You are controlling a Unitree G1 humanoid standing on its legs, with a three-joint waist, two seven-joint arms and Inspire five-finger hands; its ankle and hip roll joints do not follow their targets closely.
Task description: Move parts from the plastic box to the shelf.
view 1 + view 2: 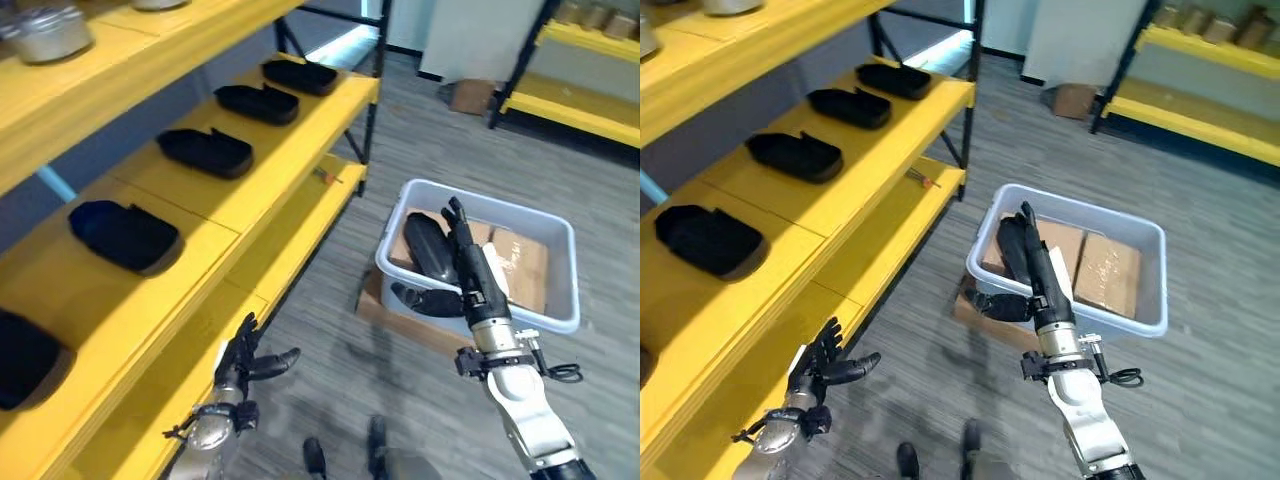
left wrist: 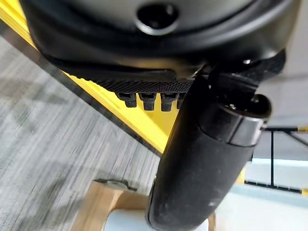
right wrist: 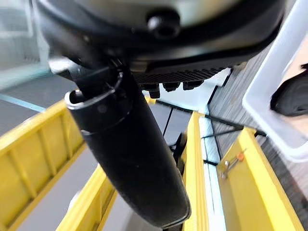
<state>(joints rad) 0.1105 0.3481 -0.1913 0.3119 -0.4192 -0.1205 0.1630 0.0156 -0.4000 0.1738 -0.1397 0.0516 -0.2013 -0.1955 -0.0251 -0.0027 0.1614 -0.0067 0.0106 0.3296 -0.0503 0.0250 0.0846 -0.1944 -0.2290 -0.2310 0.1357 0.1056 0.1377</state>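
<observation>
Right hand (image 1: 470,270) reaching with straight fingers over black part (image 1: 428,250) at plastic box's (image 1: 560,318) left edge; left hand (image 1: 243,365) spread beside shelf (image 1: 240,190). Right hand is not grasping part

Grey wood-grain flooring (image 1: 420,150) is running across the room. A second yellow rack (image 1: 575,95) with black uprights is standing at the far right, holding brown items on its upper level. A cardboard box (image 1: 465,97) is sitting on the floor near it, beside a pale wall panel (image 1: 475,40). Light is reflecting off the floor at the far end.
</observation>
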